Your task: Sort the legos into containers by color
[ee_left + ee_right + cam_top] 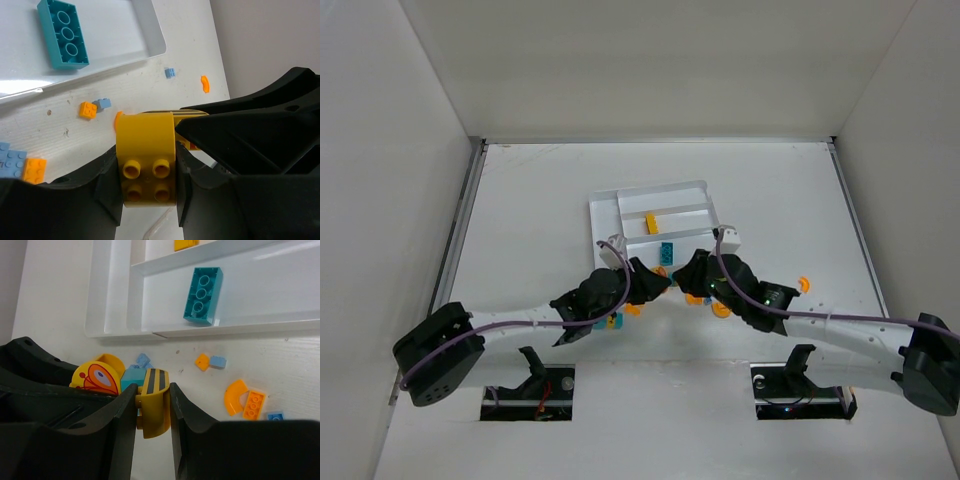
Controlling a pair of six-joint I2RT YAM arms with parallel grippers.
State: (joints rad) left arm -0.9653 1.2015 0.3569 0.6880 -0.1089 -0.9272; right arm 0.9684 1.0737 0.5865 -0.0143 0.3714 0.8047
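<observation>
Obs: both arms meet just in front of the tray [650,188], low over the bench [520,210]

Left gripper [148,175]: clenched on a yellow rounded brick [145,137], 1 finger flat against each side, 4 studs facing the wrist camera

Right gripper [152,420]: clenched on a striped yellow piece [155,385], black bands across it, pinched between both fingers

A small teal block sits between the 2 yellow parts. In the left wrist view the striped one sits just behind the brick. Cannot tell whether they are clipped together or only pressed together. A yellow disc with an orange print [95,377] sits right beside them; what it attaches to is unclear

Tray: 1 teal brick [202,295] lies in the long section nearest the arms, and 1 yellow piece [650,221] in the next section back

Loose on the bench by the tray front: orange curved piece [234,396], orange brick [254,404], light blue bit [217,361]

Step (judgement): yellow is in hand, either a pull-apart of joined parts or a pass between grippers. Sorting looks early, with most pieces outside the tray

Next (judgement): if joined, both grips must stay firm while the arms pull opposite ways. Then carry the yellow over the low wall to the section with the yellow piece and release low. A slip is likely on such small parts
</observation>
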